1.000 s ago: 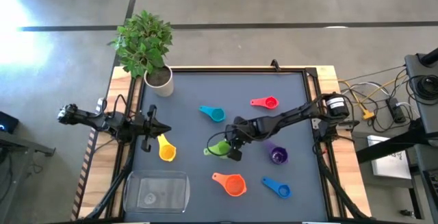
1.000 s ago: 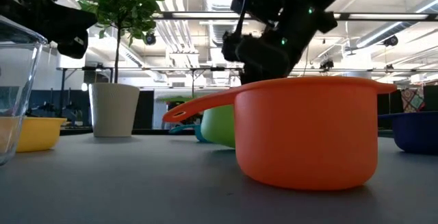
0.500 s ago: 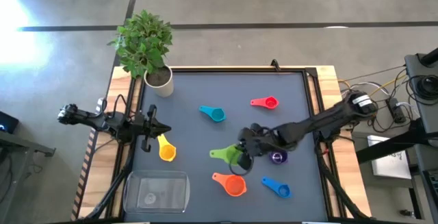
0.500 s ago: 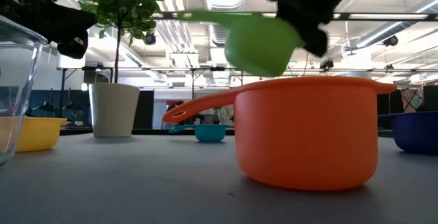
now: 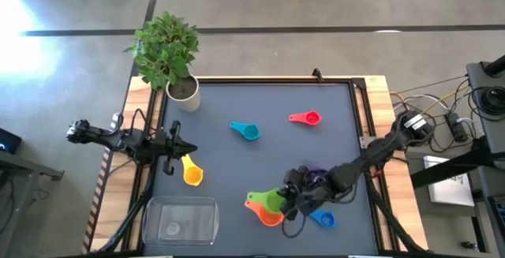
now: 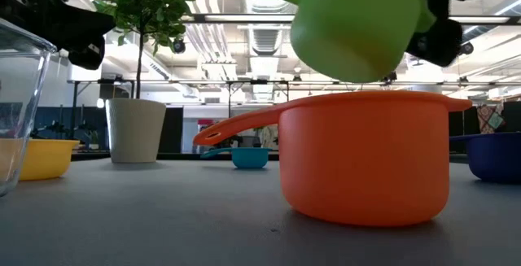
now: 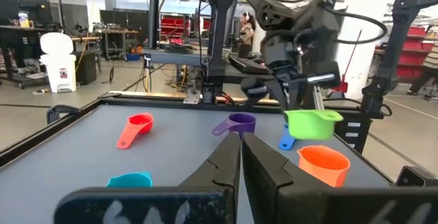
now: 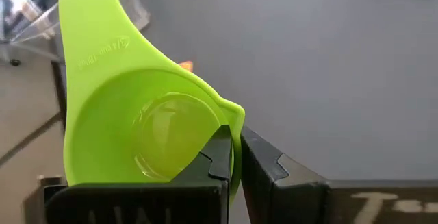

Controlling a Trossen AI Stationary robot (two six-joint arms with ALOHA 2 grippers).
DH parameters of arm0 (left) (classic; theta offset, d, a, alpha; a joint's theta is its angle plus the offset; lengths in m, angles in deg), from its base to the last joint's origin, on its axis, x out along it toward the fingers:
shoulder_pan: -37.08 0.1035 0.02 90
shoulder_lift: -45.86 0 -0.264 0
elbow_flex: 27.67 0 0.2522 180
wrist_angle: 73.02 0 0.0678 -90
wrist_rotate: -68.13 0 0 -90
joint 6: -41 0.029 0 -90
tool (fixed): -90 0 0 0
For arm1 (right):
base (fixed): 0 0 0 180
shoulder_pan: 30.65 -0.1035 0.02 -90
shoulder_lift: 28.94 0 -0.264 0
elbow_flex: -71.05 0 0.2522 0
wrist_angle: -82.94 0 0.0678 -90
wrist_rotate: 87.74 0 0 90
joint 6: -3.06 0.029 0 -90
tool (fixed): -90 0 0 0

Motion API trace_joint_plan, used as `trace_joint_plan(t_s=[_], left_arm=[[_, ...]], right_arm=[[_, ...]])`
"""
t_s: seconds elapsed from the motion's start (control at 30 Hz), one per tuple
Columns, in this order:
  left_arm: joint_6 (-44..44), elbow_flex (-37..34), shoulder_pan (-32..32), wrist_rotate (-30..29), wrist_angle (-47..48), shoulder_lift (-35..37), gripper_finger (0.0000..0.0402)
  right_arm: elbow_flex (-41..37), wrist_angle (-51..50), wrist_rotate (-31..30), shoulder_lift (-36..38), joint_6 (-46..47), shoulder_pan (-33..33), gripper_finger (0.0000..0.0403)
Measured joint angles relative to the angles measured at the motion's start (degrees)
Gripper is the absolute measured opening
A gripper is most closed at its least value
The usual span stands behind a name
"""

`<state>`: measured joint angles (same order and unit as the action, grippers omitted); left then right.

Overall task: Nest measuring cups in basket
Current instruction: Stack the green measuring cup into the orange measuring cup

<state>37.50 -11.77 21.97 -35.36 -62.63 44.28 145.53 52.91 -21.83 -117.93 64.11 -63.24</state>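
My right gripper [image 5: 290, 202] is shut on the green cup [image 5: 270, 201], which hangs just above the orange cup [image 5: 269, 214] near the table's near edge. In the low view the green cup [image 6: 358, 26] hovers over the orange cup's rim [image 6: 370, 98]. My left gripper [image 5: 186, 149] is shut and waits at the table's left, just beyond the yellow cup [image 5: 192, 173]. The clear basket [image 5: 180, 220] sits at the near left corner. The teal [image 5: 246, 130], red-pink [image 5: 306, 118] and blue [image 5: 322, 218] cups rest on the mat. The purple cup [image 5: 317, 176] is partly under my right arm. My right gripper pinches the green cup's rim wall [image 8: 234, 124] on the side opposite the handle, one finger [image 8: 217, 157] inside the bowl and one [image 8: 265, 164] outside. It comes from the table's right, slanting down. The cup is lifted clear, mouth up and slightly tilted, with its handle [image 5: 253, 198] pointing toward the table's left.
A white plant pot [image 5: 183, 92] with a leafy plant stands at the far left corner. A raised dark frame [image 5: 359, 124] edges the mat. Open mat lies in the middle, between the teal cup and the orange cup.
My right gripper has lifted the green cup off the mat's middle and carried it toward the near edge, until it hangs over the orange cup. The other cups have stayed in place.
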Motion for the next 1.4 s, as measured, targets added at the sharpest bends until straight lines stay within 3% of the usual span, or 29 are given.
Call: trace_joint_plan(t_s=[0.3,0.67,1.17,1.4], left_arm=[[0.02,0.0,-0.02,0.0,-0.02,0.0,0.0],[0.01,0.0,-0.01,0.0,-0.01,0.0,0.0],[0.02,0.0,0.0,-0.01,-0.02,0.0,0.0],[0.02,0.0,-0.01,0.0,-0.02,0.0,0.0]], right_arm=[[4.34,1.08,0.15,-6.99,2.46,-1.77,0.0009],[10.83,-12.34,-2.54,-9.18,4.54,-1.76,0.0013],[11.14,-13.54,-1.34,-9.18,4.4,-1.79,0.0087],[12.51,-13.97,-0.87,-9.17,-1.11,-1.79,0.0123]])
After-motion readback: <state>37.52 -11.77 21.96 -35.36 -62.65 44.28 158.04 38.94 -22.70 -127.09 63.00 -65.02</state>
